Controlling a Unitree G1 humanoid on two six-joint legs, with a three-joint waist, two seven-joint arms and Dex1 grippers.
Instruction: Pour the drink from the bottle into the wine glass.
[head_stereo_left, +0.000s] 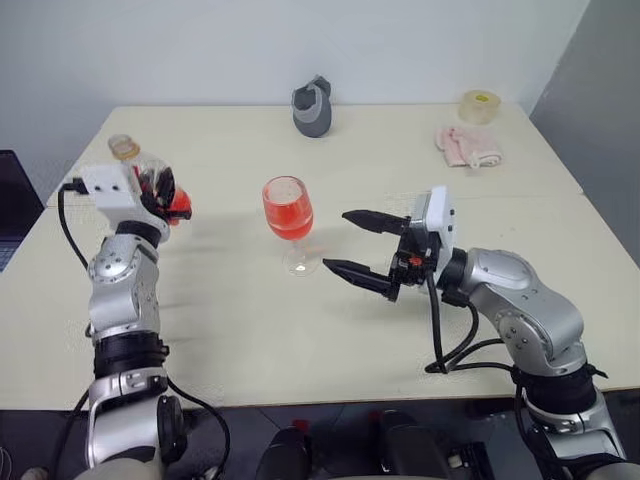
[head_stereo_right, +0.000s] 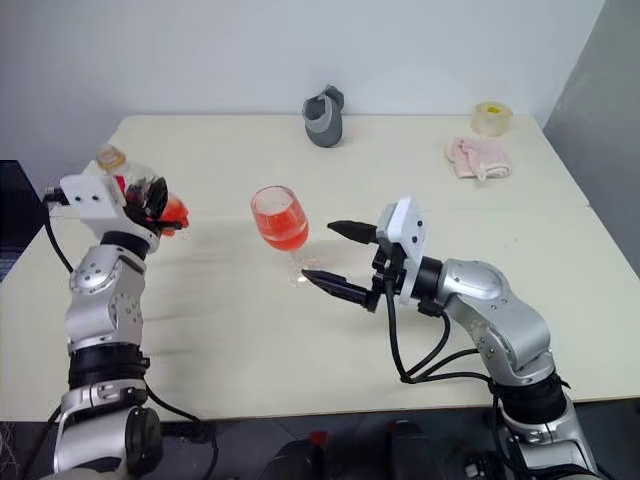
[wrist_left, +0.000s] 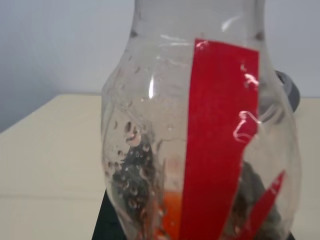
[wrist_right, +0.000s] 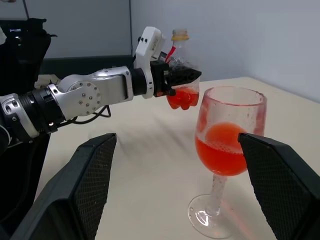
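The wine glass (head_stereo_left: 288, 215) stands at the table's middle, its bowl about half full of the red drink (wrist_right: 222, 152). To its left my left gripper (head_stereo_left: 160, 192) is shut on the clear bottle (head_stereo_left: 148, 168), held roughly upright above the table with a yellow ring at its open neck. A little red drink (head_stereo_left: 179, 209) sits in the bottle's base. The left wrist view shows the bottle wall (wrist_left: 150, 130) wet with drops and its red label (wrist_left: 215, 125). My right gripper (head_stereo_left: 335, 240) stands open just right of the glass, its fingers (wrist_right: 85, 190) pointing toward it without touching.
A grey cup-like object (head_stereo_left: 313, 108) stands at the back middle. At the back right are a tape roll (head_stereo_left: 480, 106) and a pink cloth (head_stereo_left: 467, 146). A dark object (head_stereo_left: 10, 200) lies past the table's left edge.
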